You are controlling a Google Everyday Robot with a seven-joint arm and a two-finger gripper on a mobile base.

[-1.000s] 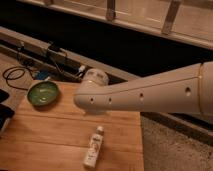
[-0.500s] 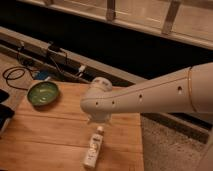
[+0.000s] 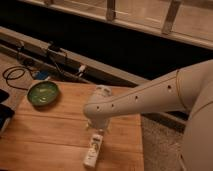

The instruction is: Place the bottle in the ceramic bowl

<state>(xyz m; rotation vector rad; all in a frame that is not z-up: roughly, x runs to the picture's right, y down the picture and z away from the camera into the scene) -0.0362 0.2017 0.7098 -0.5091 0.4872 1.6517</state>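
The white bottle [image 3: 93, 150] lies on its side on the wooden table [image 3: 45, 140], near the front right edge, cap toward the arm. The green ceramic bowl [image 3: 43, 93] sits empty at the table's back left. My white arm reaches in from the right, and its rounded wrist hangs over the table's middle. My gripper [image 3: 95, 131] points down from under the wrist, just above the bottle's cap end, and is mostly hidden by the arm. The bowl is well to the left of the gripper.
Black cables [image 3: 15, 75] and a power strip [image 3: 60, 52] lie behind the table on the left. A dark object [image 3: 4, 116] sits at the table's left edge. Speckled floor [image 3: 160, 145] is to the table's right.
The arm's wrist has moved down and toward the front of the table, closing in on the bottle. The bottle and bowl have not moved.
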